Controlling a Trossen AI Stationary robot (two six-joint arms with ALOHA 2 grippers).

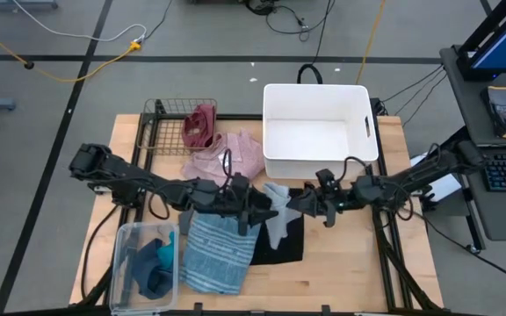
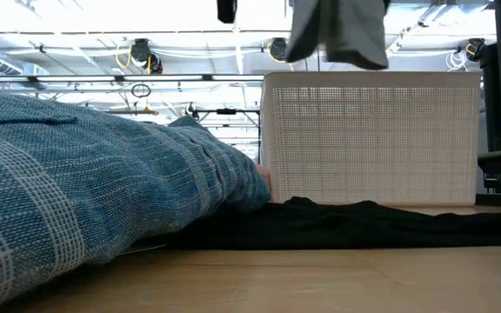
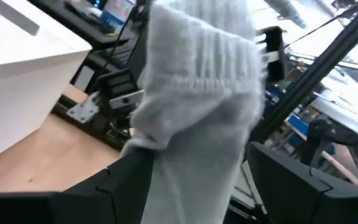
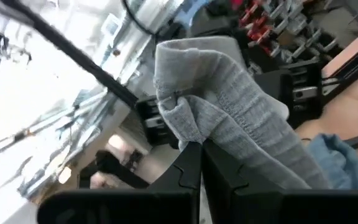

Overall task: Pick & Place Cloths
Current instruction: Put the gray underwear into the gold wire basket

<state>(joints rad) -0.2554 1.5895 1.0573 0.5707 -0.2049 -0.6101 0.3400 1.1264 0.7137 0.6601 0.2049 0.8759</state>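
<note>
Grey cloth (image 1: 277,221) hangs between the 2 grippers above the black cloth (image 1: 281,247), pinched by the closed right gripper (image 1: 304,204) while the left gripper (image 1: 266,213) seems parted around it, so the handover looks still under way and the left gripper's closing comes next.

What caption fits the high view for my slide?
Right gripper holds a grey cloth above the black cloth, the open left gripper beside it, near the white bin.
</note>
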